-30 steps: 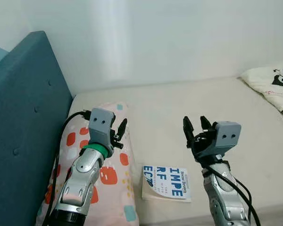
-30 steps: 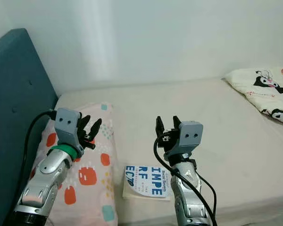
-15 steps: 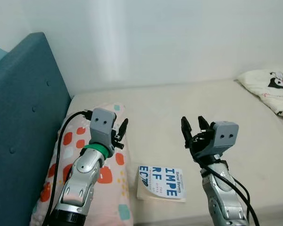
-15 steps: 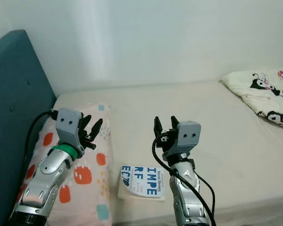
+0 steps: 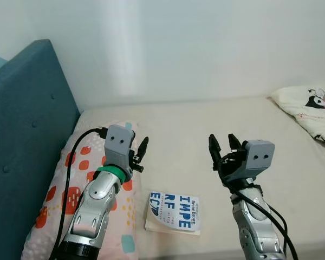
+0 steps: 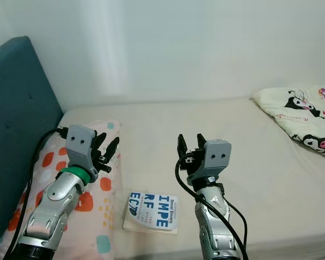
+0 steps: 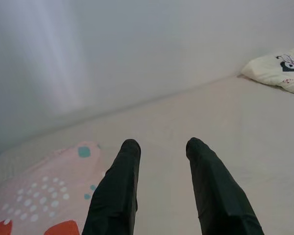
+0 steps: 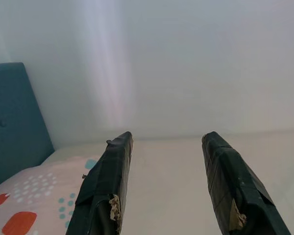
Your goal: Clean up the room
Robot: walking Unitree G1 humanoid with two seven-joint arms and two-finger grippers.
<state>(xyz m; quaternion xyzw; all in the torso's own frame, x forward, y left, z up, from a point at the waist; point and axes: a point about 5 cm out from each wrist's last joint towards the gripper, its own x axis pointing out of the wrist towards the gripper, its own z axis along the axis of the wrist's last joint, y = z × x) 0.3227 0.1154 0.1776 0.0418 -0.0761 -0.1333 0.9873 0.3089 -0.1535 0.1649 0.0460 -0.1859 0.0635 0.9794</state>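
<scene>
Looks like the thing to tidy here is the thin white paperback with big blue lettering (image 5: 173, 212), lying flat on the cream fabric mattress (image 5: 195, 130) near its front edge, just beside the pink pillow with red and teal spots (image 5: 70, 189). It sits between your two arms and lower than both, so neither gripper is near it yet.

Your left gripper (image 5: 139, 156) hovers above the pillow's inner edge with its fingers spread and nothing between them. Your right gripper (image 5: 222, 151) is up in the air over the mattress, fingers also parted and empty — the right wrist view shows worn, chipped pads on them.

My take: go with the right arm, it's the closer one to the book's free side. A flat book on soft bedding is awkward; the cover looks glossy and slick, and the mattress will give under pressure. I'd come down at the book's outer edge, press one finger into the mattress beside it and slide under rather than pinching from above.

Further right there's a white cushion with black cartoon prints (image 6: 309, 119), well apart from all this.
</scene>
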